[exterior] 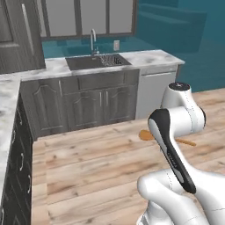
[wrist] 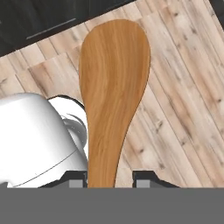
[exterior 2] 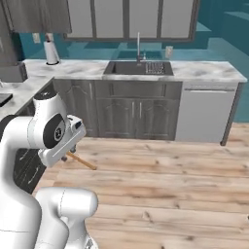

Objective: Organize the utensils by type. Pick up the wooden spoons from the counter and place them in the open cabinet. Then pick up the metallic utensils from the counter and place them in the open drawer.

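The tool (wrist: 109, 177) is clamped on a wooden spoon (wrist: 111, 87): in the hand view its 2 dark fingertips (wrist: 146, 177) sit on either side of the handle, and the orange-brown oval bowl points away from the camera over the plank floor (wrist: 183, 96). In the left base view the spoon (exterior: 147, 135) is held in the air above the floor, its bowl sticking out to the left of the white arm (exterior: 176, 132) and the thin handle end showing on the right. In the right base view the handle (exterior 2: 81, 161) slants down and to the right from under the wrist. The spoon is well clear of the marble countertop (exterior: 145, 58), which runs along the far wall with a sink (exterior: 96, 61) and a faucet (exterior: 93, 41). Dark grey base units (exterior: 88, 105) stand beneath it.
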